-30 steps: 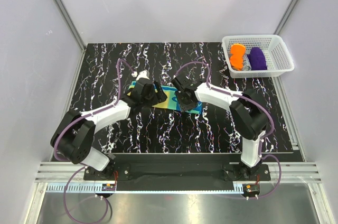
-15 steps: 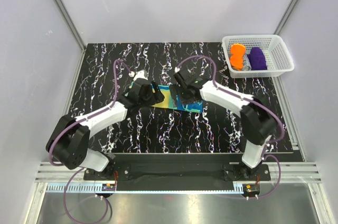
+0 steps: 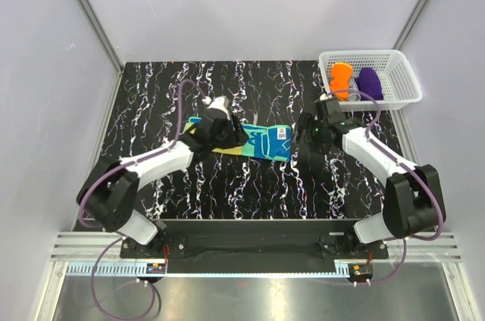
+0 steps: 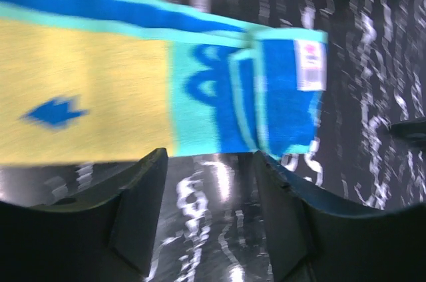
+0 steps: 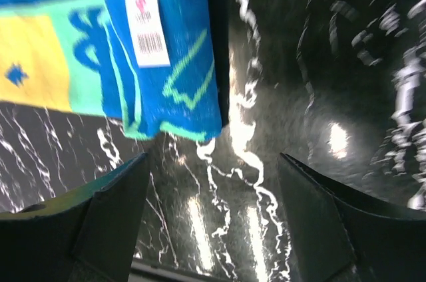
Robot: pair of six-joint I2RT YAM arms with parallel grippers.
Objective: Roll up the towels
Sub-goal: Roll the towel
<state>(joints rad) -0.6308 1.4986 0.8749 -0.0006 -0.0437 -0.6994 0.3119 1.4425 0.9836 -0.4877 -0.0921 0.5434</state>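
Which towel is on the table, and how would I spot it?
On the black marbled table, look mid-table, left of the white basket. The towel lies flat there, its right end folded over. Unlike the orange bundle and purple bundle in the basket, it is teal, blue and yellow with a white barcode label.

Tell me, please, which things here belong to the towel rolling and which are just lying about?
Part of the job: blue and yellow towel on the table; rolled orange towel in the basket.
Also part of the job: the basket itself; purple bundle inside it.
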